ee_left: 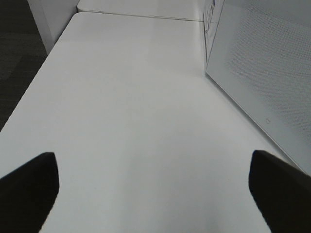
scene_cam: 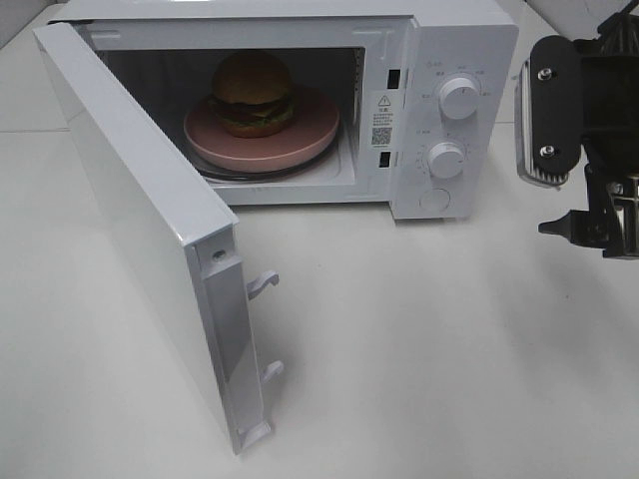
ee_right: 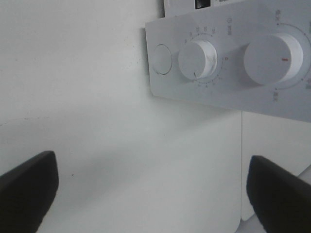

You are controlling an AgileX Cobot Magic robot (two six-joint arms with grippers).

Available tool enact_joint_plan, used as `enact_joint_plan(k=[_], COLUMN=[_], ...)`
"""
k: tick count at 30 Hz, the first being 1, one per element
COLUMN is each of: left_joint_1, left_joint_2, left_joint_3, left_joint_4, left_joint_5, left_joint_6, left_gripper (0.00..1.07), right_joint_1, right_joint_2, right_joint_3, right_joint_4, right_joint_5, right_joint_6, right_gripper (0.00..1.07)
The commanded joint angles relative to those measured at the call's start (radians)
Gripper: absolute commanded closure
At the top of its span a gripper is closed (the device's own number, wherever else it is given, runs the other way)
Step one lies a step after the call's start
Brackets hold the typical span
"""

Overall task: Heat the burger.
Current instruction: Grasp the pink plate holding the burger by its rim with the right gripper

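The burger (scene_cam: 253, 92) with a golden-brown bun sits on a pink plate (scene_cam: 310, 135) inside the white microwave (scene_cam: 439, 40). The microwave door (scene_cam: 150, 230) stands wide open, swung out to the left. My right gripper (ee_right: 153, 187) is open and empty, facing the control panel (ee_right: 228, 82) from the right, apart from it. The right arm (scene_cam: 579, 110) shows at the right edge of the exterior view. My left gripper (ee_left: 153, 187) is open and empty over bare table, left of the open door (ee_left: 262, 73). It is out of the exterior view.
The panel carries an upper knob (scene_cam: 458, 97), a lower knob (scene_cam: 446, 160) and a round button (scene_cam: 435, 201). Two latch hooks (scene_cam: 262, 285) stick out of the door's free edge. The white table (scene_cam: 419, 349) spreads in front of the microwave.
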Motion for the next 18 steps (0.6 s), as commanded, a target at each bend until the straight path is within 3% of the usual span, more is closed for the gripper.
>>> enact_joint_plan(k=[1, 6, 18], left_joint_1=[0.002, 0.002, 0.002], left_joint_2=[-0.013, -0.013, -0.013], left_joint_3=[0.000, 0.000, 0.000], left_joint_4=[0.000, 0.000, 0.000], left_joint_5=[-0.016, -0.016, -0.016], left_joint_6=[-0.001, -0.001, -0.001], left_gripper=[0.09, 0.09, 0.09], right_joint_1=[0.031, 0.128, 0.220], right_joint_2=[0.019, 0.092, 0.253], right_joint_3=[-0.005, -0.019, -0.137], right_joint_4=[-0.018, -0.122, -0.131], right_joint_5=[-0.014, -0.018, -0.018], right_joint_6=[0.008, 0.063, 0.085], right_gripper=[0.05, 0.07, 0.09])
